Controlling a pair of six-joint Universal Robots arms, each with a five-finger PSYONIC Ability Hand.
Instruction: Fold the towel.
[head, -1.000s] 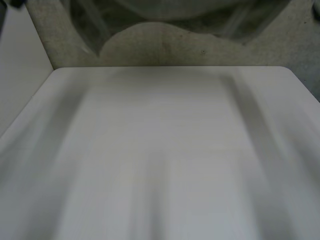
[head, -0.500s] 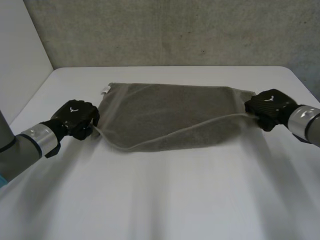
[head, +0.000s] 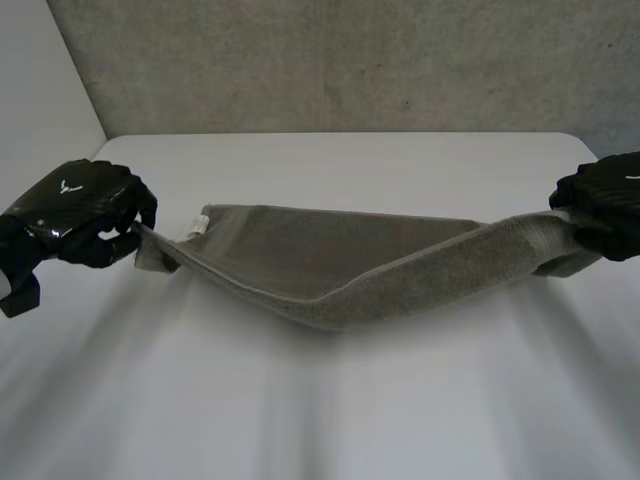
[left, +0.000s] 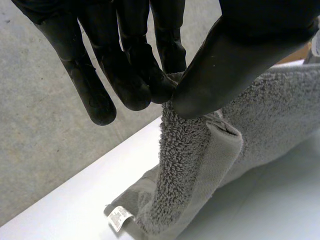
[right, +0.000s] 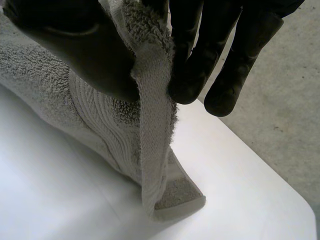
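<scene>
fingers (left: 135, 85) and thumb (left: 225, 65) of the left hand (head: 85, 210) pinch one near corner of the towel (head: 340, 270), close to its label (left: 119, 218). fingers (right: 192, 75) and thumb (right: 85, 55) of the right hand (head: 610, 200) clamp the opposite near corner, and a strip of hem hangs below that grip. compared with half a second earlier, both hands stand higher and wider apart. the near edge, then low over the table (head: 330, 410), is now raised into a band that stretches between the hands and sags at its middle. the far part of the towel appears to rest on the table. judged from this, both corners are secured and the lift is under way. the raised edge is ready to be carried across to the far edge for the fold.
</scene>
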